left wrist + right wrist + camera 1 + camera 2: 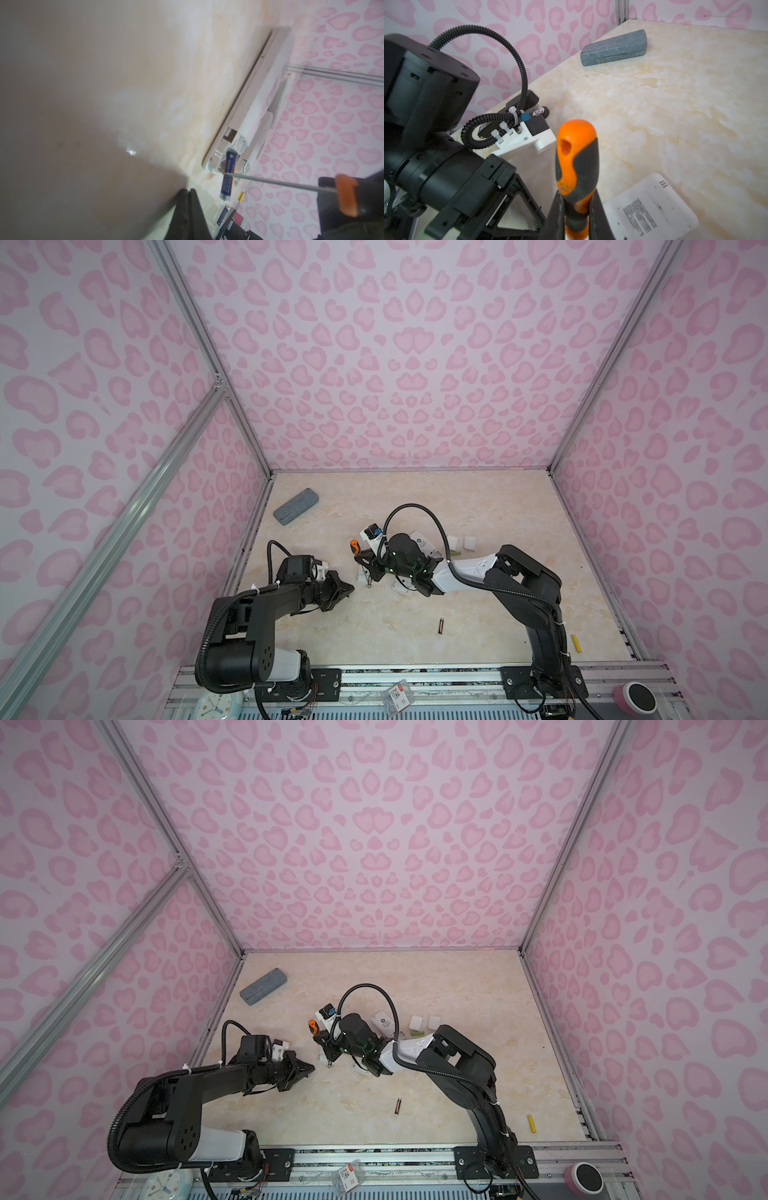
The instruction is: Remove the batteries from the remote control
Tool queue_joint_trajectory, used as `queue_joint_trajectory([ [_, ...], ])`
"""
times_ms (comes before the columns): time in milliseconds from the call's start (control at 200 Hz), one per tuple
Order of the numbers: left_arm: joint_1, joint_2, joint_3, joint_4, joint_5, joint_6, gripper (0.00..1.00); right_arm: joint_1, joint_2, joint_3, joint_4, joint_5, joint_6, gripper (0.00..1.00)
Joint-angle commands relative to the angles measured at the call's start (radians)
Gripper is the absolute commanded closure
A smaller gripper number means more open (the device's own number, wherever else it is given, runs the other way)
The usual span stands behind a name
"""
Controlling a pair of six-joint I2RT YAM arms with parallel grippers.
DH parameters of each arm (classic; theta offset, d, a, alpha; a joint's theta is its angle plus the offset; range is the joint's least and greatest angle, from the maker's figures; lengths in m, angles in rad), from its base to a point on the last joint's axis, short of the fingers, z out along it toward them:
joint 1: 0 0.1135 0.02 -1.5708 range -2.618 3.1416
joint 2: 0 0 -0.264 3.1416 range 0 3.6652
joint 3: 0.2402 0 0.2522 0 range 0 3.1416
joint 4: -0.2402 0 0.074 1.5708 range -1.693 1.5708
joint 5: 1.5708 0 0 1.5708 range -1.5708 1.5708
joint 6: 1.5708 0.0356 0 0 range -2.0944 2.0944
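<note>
**Right gripper holds the screwdriver at the remote's battery bay**

Your right gripper is clamped on the orange-and-black screwdriver, with one finger pressed to each side of the handle. In the left wrist view the steel shaft runs across the open end of the white remote, which lies flat on the marble table. There the shaft crosses a blue battery that sits tilted, one end in the bay and the other poking out past the remote's end (you cannot tell whether the metal actually touches it).

Your left gripper is closed with nothing between its fingers. It sits low over the table, just left of the remote in both top views.

Two more cells lie loose on the table nearer the arm bases. A dark battery is between the arms, and a yellow-green battery is near the right wall, well apart from it. A grey case lies at the far left.
</note>
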Motion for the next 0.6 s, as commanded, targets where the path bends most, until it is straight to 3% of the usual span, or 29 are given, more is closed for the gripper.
queue_joint_trajectory([
  [0, -0.004, -0.004, -0.002, -0.071, -0.062, 0.007, 0.96, 0.005, -0.026, -0.031, -0.017, 0.079, -0.019, 1.0],
  [365, -0.009, -0.02, 0.013, -0.082, -0.053, 0.007, 0.96, 0.01, -0.143, -0.131, -0.035, 0.263, -0.004, 1.0],
  [595, -0.012, -0.028, 0.014, -0.088, -0.05, 0.01, 0.96, 0.01, -0.191, -0.16, -0.006, 0.29, 0.001, 1.0],
])
